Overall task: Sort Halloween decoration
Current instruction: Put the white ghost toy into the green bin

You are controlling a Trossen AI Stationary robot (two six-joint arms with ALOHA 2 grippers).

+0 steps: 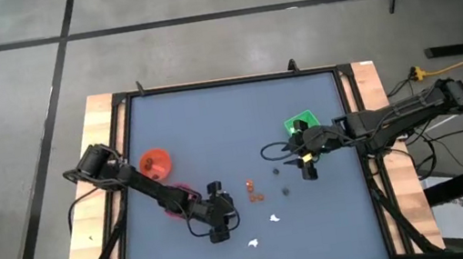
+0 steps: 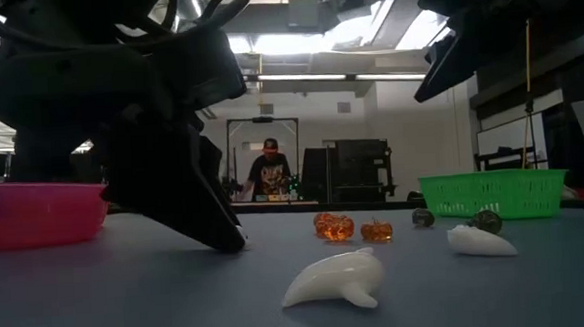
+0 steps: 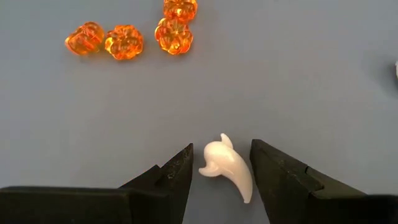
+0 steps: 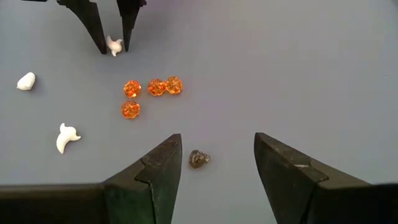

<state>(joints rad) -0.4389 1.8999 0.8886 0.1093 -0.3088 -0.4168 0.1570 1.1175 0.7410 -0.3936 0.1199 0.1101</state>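
Left gripper (image 3: 221,171): my fingers stand apart, low over the table near the front edge, one on each side of a white piece (image 3: 227,167). I see a gap on both sides of it, so I have no grip on it.
Right gripper (image 4: 217,165): my fingers are spread wide and hold nothing. They hang over the mat beside the green tray (image 1: 300,123), with a dark piece (image 4: 199,158) lying on the table between them, apart from both.
White pieces: the curved one sits between my left fingers. In the right wrist view two more lie free on the mat, a small lump (image 4: 25,81) and a curved one (image 4: 66,137). In the low view one lies nearest the camera (image 2: 336,278) and another farther right (image 2: 480,241).
Orange pieces: four pumpkins (image 4: 151,92) lie in a loose cluster in the middle of the mat, between my two grippers. Three are in a row and one sits just beside them.
Dark pieces: the low view shows two (image 2: 422,217) in front of the tray.
Bowls: the orange bowl (image 1: 156,163) and the pink bowl (image 2: 36,212) stand on the left side, by my left arm.
Room: a person (image 2: 269,172) stands behind the table.
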